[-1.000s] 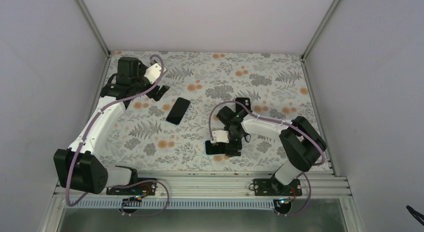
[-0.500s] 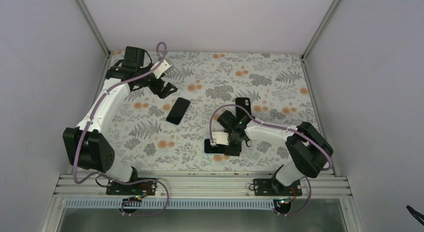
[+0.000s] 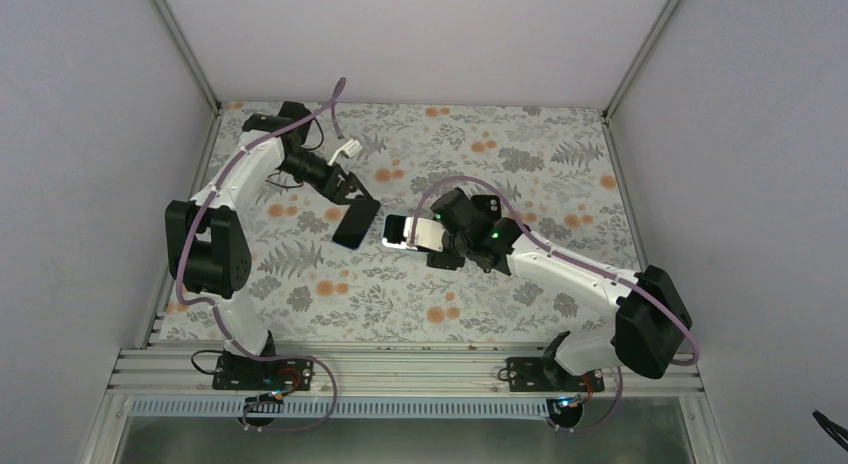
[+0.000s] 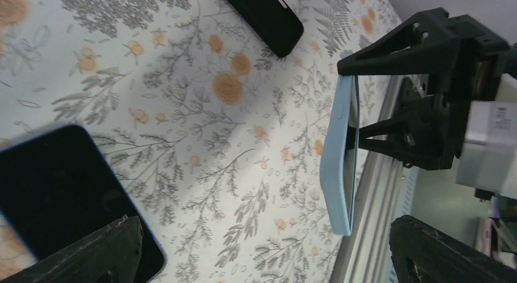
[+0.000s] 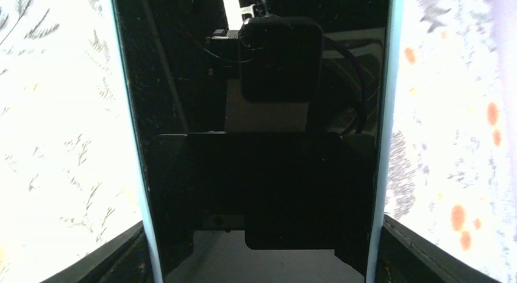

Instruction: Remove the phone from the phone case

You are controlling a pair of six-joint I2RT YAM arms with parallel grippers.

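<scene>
The phone (image 5: 262, 143) sits in a light blue phone case (image 5: 385, 112). My right gripper (image 5: 262, 258) is shut on the case's two long edges and holds it off the table. From above, the cased phone (image 3: 397, 231) hangs near the table's middle, just ahead of the right gripper (image 3: 425, 234). The left wrist view shows the case (image 4: 339, 167) edge-on, screen turned toward the right gripper. My left gripper (image 3: 350, 189) is open with nothing between its fingers (image 4: 91, 255), left of the held phone.
A second dark phone (image 3: 357, 222) lies flat on the floral cloth under the left gripper, low left in the left wrist view (image 4: 67, 191). A black case (image 3: 487, 204) lies behind the right arm. The metal rail (image 3: 400, 364) runs along the near edge.
The right gripper closed on the cased phone near the front edge, lifted it and carried it toward the middle. The left arm swung from the far left corner toward the dark phone.
</scene>
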